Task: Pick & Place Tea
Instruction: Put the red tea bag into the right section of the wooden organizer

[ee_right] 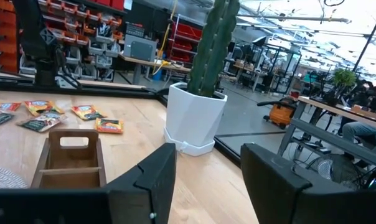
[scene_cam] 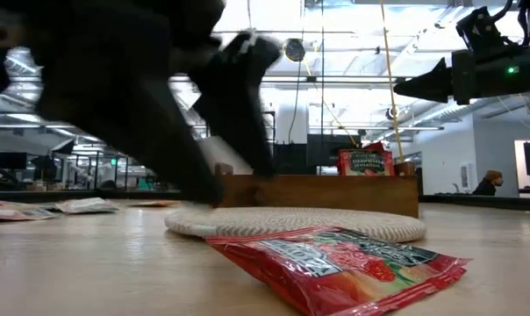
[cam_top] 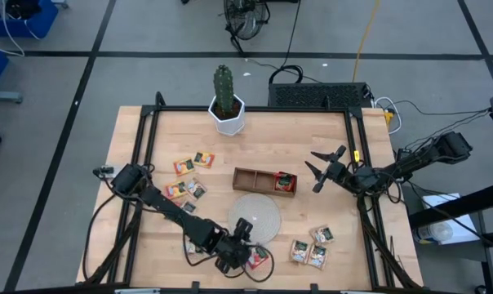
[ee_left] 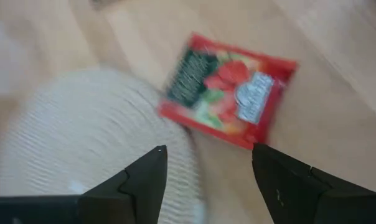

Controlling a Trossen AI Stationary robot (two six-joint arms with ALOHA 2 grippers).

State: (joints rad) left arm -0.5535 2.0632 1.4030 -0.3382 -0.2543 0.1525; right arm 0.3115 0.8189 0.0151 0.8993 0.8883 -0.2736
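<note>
- Red flat square foil tea sachet (ee_left: 228,91): dark green panel, strawberry picture, pale label.
- Round woven disc (cam_top: 255,216): pale cream, ringed weave.
- Brown wooden compartment tray (cam_top: 255,180).
- White faceted pot (ee_right: 194,118), green ribbed cactus (cam_top: 223,88).
- Light wood-grain tabletop (cam_top: 344,204).

The left arm stretches low along the worktop's near edge, its claw (cam_top: 245,237) angled downward with fingers spread wide and nothing between them. The right arm reaches in from the right side, its claw (cam_top: 318,168) raised, parted and empty.
</note>
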